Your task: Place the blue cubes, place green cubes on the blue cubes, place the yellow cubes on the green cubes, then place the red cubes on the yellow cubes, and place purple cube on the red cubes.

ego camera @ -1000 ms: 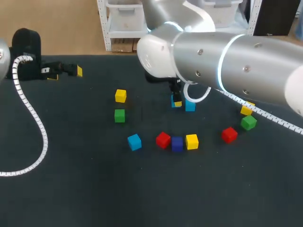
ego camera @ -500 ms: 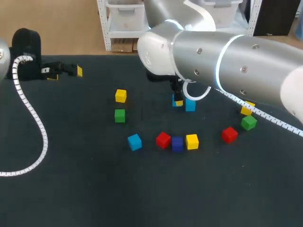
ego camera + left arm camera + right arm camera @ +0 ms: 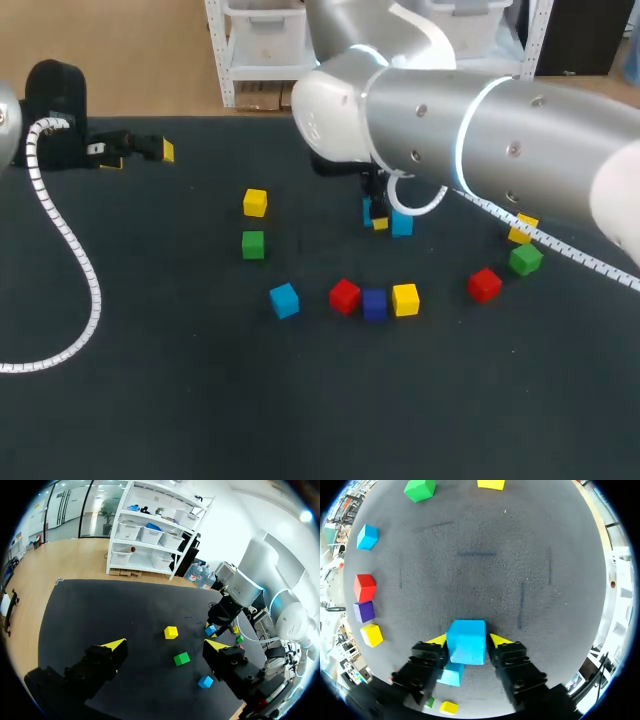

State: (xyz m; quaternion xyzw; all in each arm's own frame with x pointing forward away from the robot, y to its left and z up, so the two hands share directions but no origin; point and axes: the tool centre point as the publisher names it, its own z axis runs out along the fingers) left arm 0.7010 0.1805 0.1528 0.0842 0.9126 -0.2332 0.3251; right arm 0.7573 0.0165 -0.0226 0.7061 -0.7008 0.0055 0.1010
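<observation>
The right gripper (image 3: pixel 468 642) has a blue cube (image 3: pixel 466 638) loose between its jaws, with a second blue cube (image 3: pixel 451 675) just behind one finger. The left gripper (image 3: pixel 165 645) stands wide open, empty and well apart. Judged step: laying the blue base; the next move calls for seating the loose cube flush beside its neighbour, then opening without nudging either.
</observation>
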